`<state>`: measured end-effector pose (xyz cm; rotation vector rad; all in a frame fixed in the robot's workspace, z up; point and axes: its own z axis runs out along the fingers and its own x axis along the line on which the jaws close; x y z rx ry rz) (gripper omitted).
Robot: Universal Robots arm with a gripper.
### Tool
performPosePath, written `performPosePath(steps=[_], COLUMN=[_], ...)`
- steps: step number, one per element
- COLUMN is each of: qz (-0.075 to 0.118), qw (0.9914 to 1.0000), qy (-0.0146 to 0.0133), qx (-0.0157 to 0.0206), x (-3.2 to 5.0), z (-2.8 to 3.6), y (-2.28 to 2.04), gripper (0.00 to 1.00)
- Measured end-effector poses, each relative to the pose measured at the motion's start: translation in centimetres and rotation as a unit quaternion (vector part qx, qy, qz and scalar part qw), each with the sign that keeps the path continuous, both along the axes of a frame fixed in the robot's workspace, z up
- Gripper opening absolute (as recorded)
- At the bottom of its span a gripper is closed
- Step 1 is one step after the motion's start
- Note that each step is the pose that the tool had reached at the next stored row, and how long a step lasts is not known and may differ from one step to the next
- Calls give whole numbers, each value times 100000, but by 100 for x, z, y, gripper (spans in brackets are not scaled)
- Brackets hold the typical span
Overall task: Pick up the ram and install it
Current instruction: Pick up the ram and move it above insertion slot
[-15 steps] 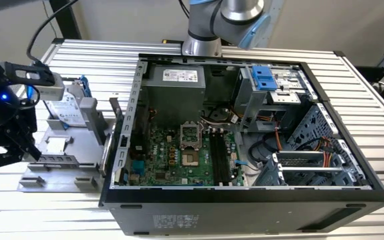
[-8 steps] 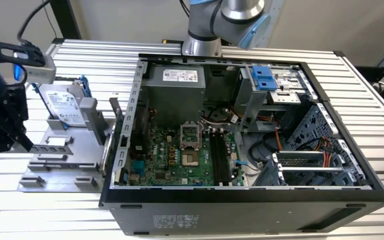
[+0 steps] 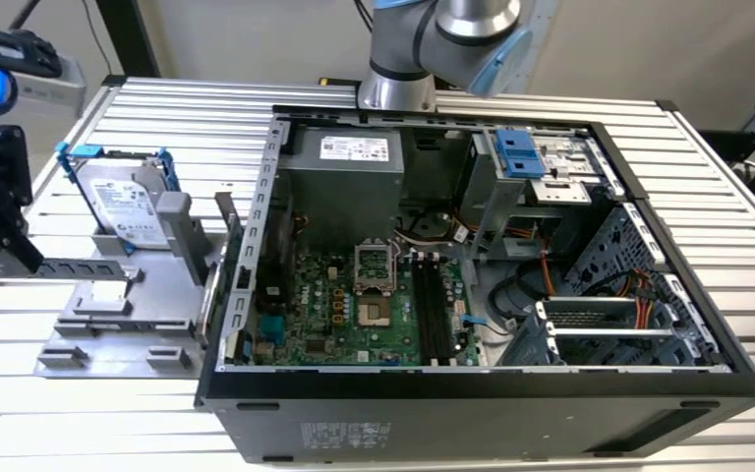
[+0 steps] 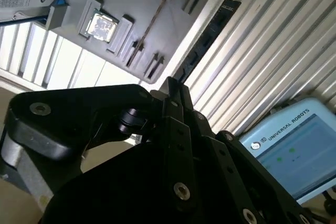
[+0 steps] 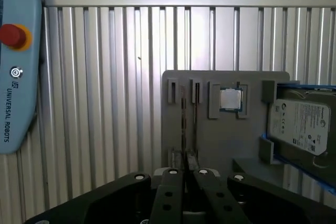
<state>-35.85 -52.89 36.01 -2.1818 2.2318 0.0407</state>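
The ram (image 5: 184, 124) is held on edge in my gripper's fingers above the grey holder (image 5: 252, 145), so in the first wrist view it is a thin dark line. The second wrist view catches it from the side as a long dark stick (image 4: 210, 35) along the holder's edge. In the exterior view the ram (image 3: 228, 218) sticks out from the gripper over the holder (image 3: 115, 324). My gripper (image 5: 184, 174) hangs above the holder, holding the ram. Its two black fingers are shut together with the ram between them, as the gripper (image 4: 170, 85) also shows from the side. In the exterior view the gripper (image 3: 21, 258) is at the far left.
The holder also carries a square processor chip (image 5: 230, 99) and a silver hard drive (image 5: 302, 127) in a blue frame. A teach pendant (image 5: 16, 61) lies on the ribbed metal table (image 5: 105, 103). The motherboard's black slots (image 3: 433, 310) lie inside the case.
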Motion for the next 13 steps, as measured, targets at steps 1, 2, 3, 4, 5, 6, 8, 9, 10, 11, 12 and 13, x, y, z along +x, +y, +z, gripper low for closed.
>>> performPosePath(steps=[1, 2, 3, 4, 5, 6, 8, 9, 10, 11, 12, 13], qz=[-1, -1, 0, 0, -1, 0, -1, 0, -1, -1, 0, 0], qw=[100000, 100000, 100000, 100000, 100000, 100000, 100000, 100000, 100000, 100000, 100000, 100000], qy=[-3, -5, -2, -7, -5, 3, -4, -4, -7, -2, -5, -7], qx=[6, 7, 3, 7, 5, 0, 5, 4, 6, 3, 4, 7], x=[0, 0, 0, 0, 0, 0, 0, 0, 0, 0, 0, 0], z=[46, 91, 139, 182, 227, 274, 365, 408, 456, 501, 546, 592], y=[0, 0, 0, 0, 0, 0, 0, 0, 0, 0, 0, 0], gripper=[0, 0, 0, 0, 0, 0, 0, 0, 0, 0, 0, 0])
